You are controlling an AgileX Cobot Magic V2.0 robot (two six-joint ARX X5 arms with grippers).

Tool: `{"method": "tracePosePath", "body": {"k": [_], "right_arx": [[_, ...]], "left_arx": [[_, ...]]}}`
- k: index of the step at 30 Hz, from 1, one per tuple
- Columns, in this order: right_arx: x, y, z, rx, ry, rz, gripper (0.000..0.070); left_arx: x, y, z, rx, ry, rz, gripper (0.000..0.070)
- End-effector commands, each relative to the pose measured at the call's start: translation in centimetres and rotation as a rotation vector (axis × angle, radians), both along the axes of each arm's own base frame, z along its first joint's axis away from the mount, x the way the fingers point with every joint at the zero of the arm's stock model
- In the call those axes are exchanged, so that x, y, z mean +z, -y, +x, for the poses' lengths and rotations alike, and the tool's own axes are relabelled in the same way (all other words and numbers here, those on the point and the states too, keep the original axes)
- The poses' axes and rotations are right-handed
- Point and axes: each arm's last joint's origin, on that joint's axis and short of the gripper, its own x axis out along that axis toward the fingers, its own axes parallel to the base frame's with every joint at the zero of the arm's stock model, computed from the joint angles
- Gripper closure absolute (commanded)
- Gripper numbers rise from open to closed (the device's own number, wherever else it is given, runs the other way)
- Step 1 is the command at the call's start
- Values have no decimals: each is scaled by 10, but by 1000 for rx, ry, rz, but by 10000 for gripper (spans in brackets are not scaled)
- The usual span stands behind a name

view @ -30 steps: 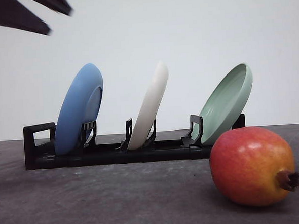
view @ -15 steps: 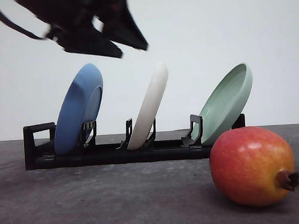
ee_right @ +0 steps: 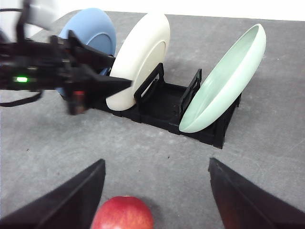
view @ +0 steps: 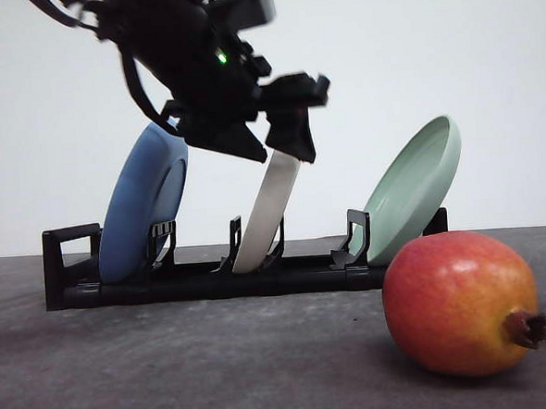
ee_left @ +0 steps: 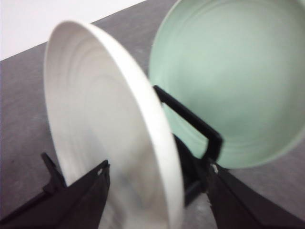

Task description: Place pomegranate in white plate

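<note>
Left arm pose: the left arm (view: 185, 52) reaches in from the upper left of the front view, angled down and toward the right, its wrist above the blue plate (view: 145, 199).
Left gripper: the left gripper (view: 279, 147) hangs at the top edge of the white plate (view: 270, 203), its 2 fingers spread, 1 on each side of the rim; in the left wrist view the 2 dark fingers (ee_left: 83, 200) flank the plate's edge with a gap on both sides, and contact cannot be made out.
Right gripper: the right gripper (ee_right: 157, 200) hovers over the table (ee_right: 267, 133), its 2 fingers wide apart and gripping nothing, with the pomegranate between them lower down.
Pomegranate: the pomegranate (view: 462, 302) lies on the table in front of the rack's right end, crown stub pointing right, well apart from the white plate.
White plate: it stands tilted in the middle slot of the black rack (view: 203, 275), between the blue plate and the pale green plate (view: 416, 186).
Hidden: the left gripper covers the white plate's top rim in the front view; the blue plate's upper edge is partly behind the arm.
Cut off: the pomegranate (ee_right: 122, 213) is cropped at the frame edge in the right wrist view; the green plate (ee_left: 228, 81) runs out of the left wrist view.
Blurred: the white plate (ee_left: 109, 133) is soft and smeared in the left wrist view, and the left arm (ee_right: 52, 67) is blurred in the right wrist view.
</note>
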Motion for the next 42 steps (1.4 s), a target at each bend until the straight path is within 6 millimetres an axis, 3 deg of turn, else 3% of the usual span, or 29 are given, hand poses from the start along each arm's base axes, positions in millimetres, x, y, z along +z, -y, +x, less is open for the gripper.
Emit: {"method": "tracePosePath", "body": {"k": [1, 6, 11, 14, 18, 21, 31, 42], "right_arx": [[6, 0, 0, 0, 22, 7, 261], [6, 0, 0, 0, 22, 7, 261], [6, 0, 0, 0, 22, 7, 261], [6, 0, 0, 0, 22, 8, 261], [6, 0, 0, 0, 22, 8, 261], [6, 0, 0, 0, 22, 8, 261], [6, 0, 0, 0, 22, 8, 261], [6, 0, 0, 1, 22, 8, 261]], "left_arx": [[0, 9, 5, 0, 9, -1, 311], [-4, 12, 8, -1, 2, 5, 324], [-4, 14, 6, -7, 0, 6, 553], [-4, 15, 5, -11, 0, 7, 598], [-3, 17, 2, -15, -3, -3, 606], [-2, 17, 1, -10, -12, -22, 692], [3, 14, -2, -1, -32, -27, 694], [45, 1, -15, 8, 25, -136, 694]]}}
